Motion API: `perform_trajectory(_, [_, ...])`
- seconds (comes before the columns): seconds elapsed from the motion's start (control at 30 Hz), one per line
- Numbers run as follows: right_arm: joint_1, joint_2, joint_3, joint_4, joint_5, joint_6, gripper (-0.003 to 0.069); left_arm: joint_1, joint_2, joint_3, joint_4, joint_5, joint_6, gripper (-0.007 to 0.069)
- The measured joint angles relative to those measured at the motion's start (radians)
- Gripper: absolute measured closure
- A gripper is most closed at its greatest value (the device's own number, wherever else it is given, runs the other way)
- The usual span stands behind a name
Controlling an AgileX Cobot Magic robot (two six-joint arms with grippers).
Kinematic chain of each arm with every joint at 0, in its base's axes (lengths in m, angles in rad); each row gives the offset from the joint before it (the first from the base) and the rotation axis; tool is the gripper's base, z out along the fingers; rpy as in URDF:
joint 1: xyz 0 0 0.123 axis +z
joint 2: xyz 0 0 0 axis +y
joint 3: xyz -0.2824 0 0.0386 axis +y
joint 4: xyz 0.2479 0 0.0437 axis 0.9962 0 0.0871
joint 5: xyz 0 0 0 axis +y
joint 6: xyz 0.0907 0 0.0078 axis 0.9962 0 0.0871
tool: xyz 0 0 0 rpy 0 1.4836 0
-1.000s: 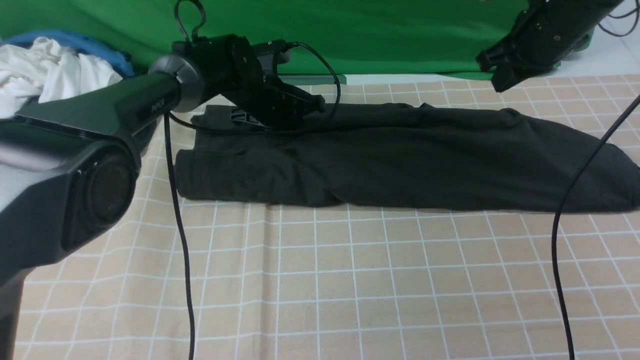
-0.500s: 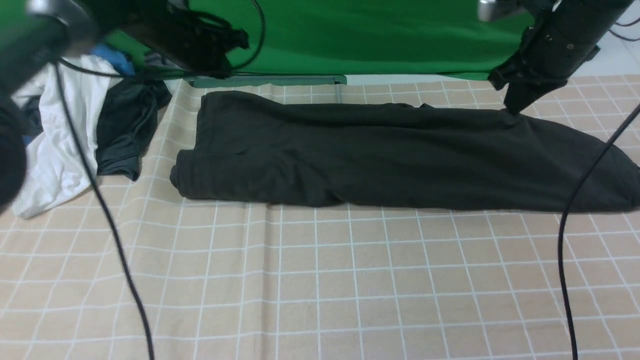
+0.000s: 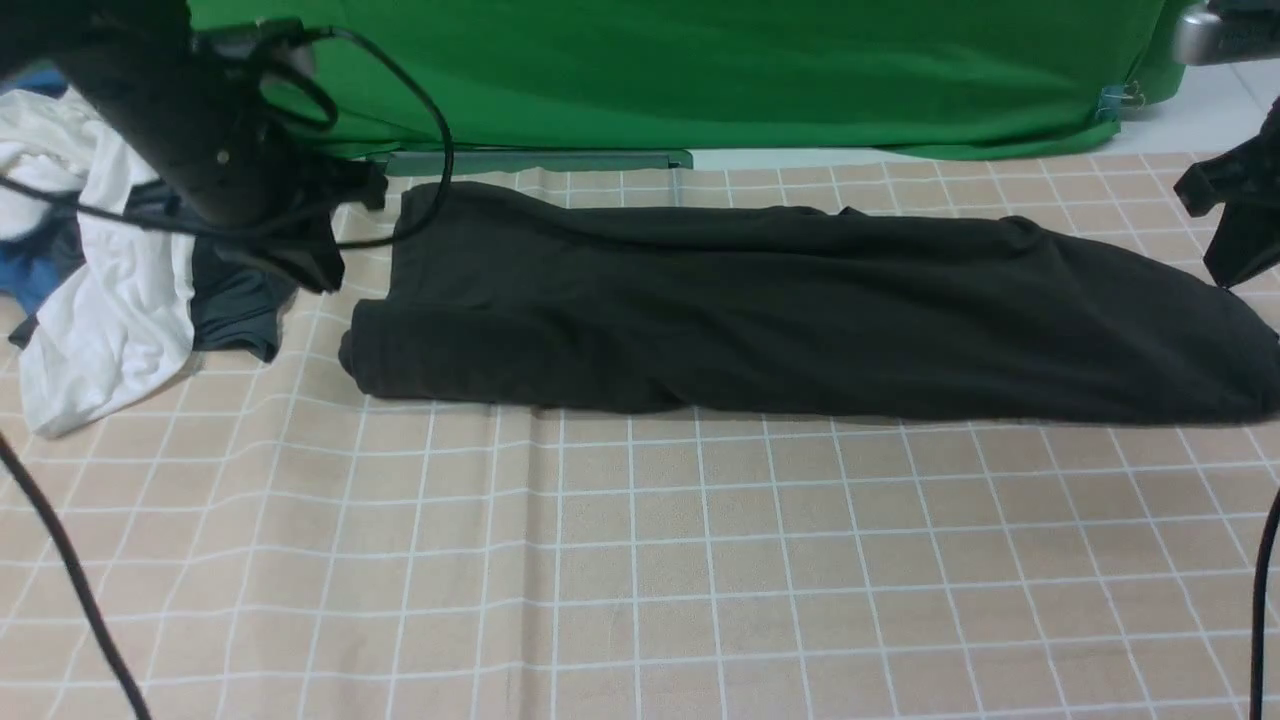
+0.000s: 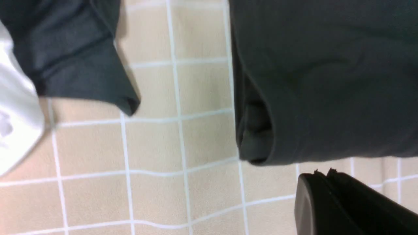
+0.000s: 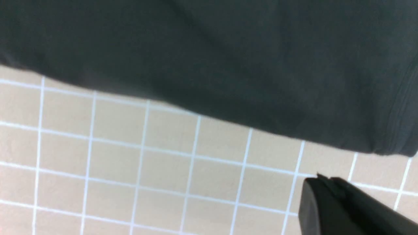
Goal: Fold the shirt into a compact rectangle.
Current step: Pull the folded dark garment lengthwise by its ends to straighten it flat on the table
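Two end effectors are seen in the front view, one at each end of the shirt [image 3: 780, 310]. The shirt is laid on the table [image 3: 640, 560] as a long folded band, its long axis running from the left end effector [image 3: 312, 270] to the right end effector [image 3: 1230, 262]. The thick rolled end is placed just beside the left one. The tapering end is passed under the right one and is cut off at the frame edge. Collar and hem cannot be told apart. Both arms are angled down from above, and the right arm is mostly out of frame. On the far side of the left end effector from the shirt, a dark grey garment [image 3: 235, 315] and a white garment [image 3: 100, 330] are heaped.

By the left wrist view, the left end effector [image 4: 323, 173] is shown pressed together with nothing pinched. The shirt's [image 4: 326, 81] layered end is found just ahead of its tip, and the dark grey garment [image 4: 75, 58] lies apart across bare checked cloth.

By the right wrist view, the right end effector [image 5: 323, 180] is likewise shown pressed together and empty over the cloth. The shirt's [image 5: 228, 65] edge is near its tip.
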Motion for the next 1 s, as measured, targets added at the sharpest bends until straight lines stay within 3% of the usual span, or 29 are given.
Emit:
perform_trajectory(0.07, [0.0,-0.008,0.004,0.007,-0.004,0.0,0.0608,0.0,0.0,0.026,0.0,-0.041,0.0,0.0576])
perform_trajectory(0.27, [0.0,-0.013,0.005,0.02,-0.019,0.0,0.0601,0.0,0.028,0.038,-0.043,-0.153,-0.007,0.0311])
perform_trajectory(0.3, [0.0,-0.013,0.005,0.02,-0.019,0.0,0.0601,0.0,0.03,0.038,-0.048,-0.154,-0.007,0.03])
perform_trajectory(0.37, [0.0,-0.013,0.005,0.022,-0.03,0.0,0.0596,0.0,0.066,0.038,-0.086,-0.153,-0.009,0.014])
perform_trajectory(0.4, [0.0,-0.013,0.005,0.022,-0.03,0.0,0.0596,0.0,0.066,0.038,-0.088,-0.153,-0.009,0.014])
perform_trajectory(0.43, [0.0,-0.013,0.006,0.022,-0.034,0.0,0.0592,0.0,0.092,0.038,-0.099,-0.151,-0.01,0.0077])
perform_trajectory(0.5, [0.0,-0.013,0.006,0.023,-0.038,0.0,0.0588,0.0,0.121,0.038,-0.105,-0.144,-0.01,0.0043])
perform_trajectory(0.57, [0.0,-0.013,0.006,0.023,-0.038,0.0,0.0585,0.0,0.143,0.038,-0.106,-0.123,-0.011,0.0051])
perform_trajectory(0.63, [0.0,-0.013,0.006,0.023,-0.038,0.0,0.058,0.0,0.165,0.038,-0.108,-0.09,-0.011,0.0112])
perform_trajectory(0.73, [0.0,-0.013,0.006,0.023,-0.031,0.0,0.057,0.0,0.184,0.038,-0.113,-0.057,-0.011,0.0312])
perform_trajectory(0.8, [0.0,-0.013,0.006,0.023,-0.017,0.0,0.0568,-0.001,0.187,0.038,-0.115,-0.044,-0.01,0.0489])
perform_trajectory(0.87, [0.0,-0.013,0.006,0.017,0.0,0.005,0.0567,-0.001,0.187,0.038,-0.116,-0.04,-0.003,0.055])
perform_trajectory(1.0, [-0.003,-0.013,0.016,-0.06,0.014,0.075,0.0517,-0.001,0.185,0.038,-0.086,-0.009,0.001,0.0569])
